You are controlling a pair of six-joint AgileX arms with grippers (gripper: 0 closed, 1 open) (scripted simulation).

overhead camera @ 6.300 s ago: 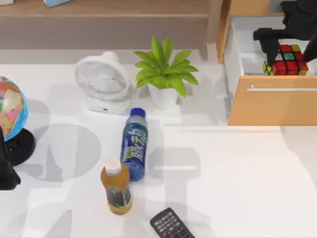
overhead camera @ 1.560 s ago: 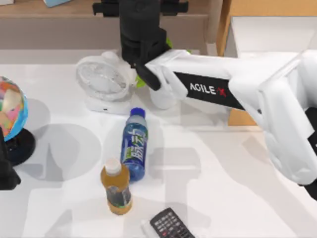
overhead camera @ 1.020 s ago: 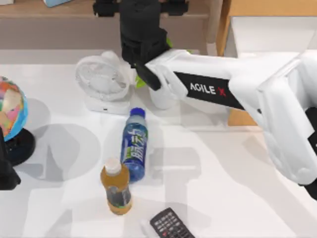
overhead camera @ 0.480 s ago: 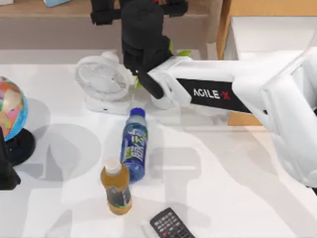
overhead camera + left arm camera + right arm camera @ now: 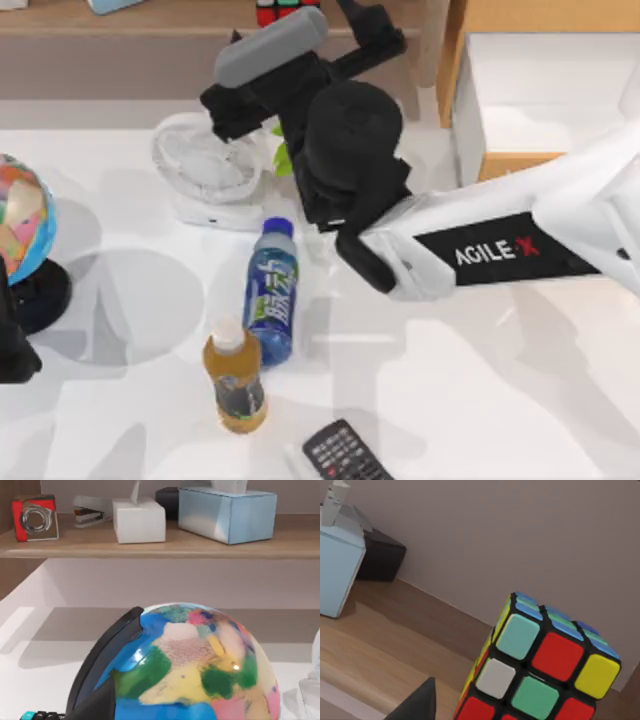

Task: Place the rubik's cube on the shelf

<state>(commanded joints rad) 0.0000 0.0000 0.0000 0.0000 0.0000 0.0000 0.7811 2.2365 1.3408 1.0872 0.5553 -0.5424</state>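
The rubik's cube [image 5: 281,10] sits on the shelf [image 5: 150,18] at the top centre of the top view; in the right wrist view it [image 5: 540,662] rests on the wooden board against the beige back panel, with red, green, white and yellow squares facing the camera. The right tool [image 5: 300,35] is just below the cube in the top view, its fingers spread apart and open, one grey finger [image 5: 270,45] angled toward the upper left and not touching the cube. The right arm [image 5: 480,250] extends from the right edge across the counter [image 5: 450,400]. Below it on the counter are a white fan [image 5: 205,165], a blue bottle [image 5: 270,290] lying flat, an upright orange bottle [image 5: 233,378] and a remote [image 5: 345,455]. The globe [image 5: 22,220] stands at the left edge. The left tool [image 5: 12,345] is parked at the lower left; whether it is open or closed cannot be told.
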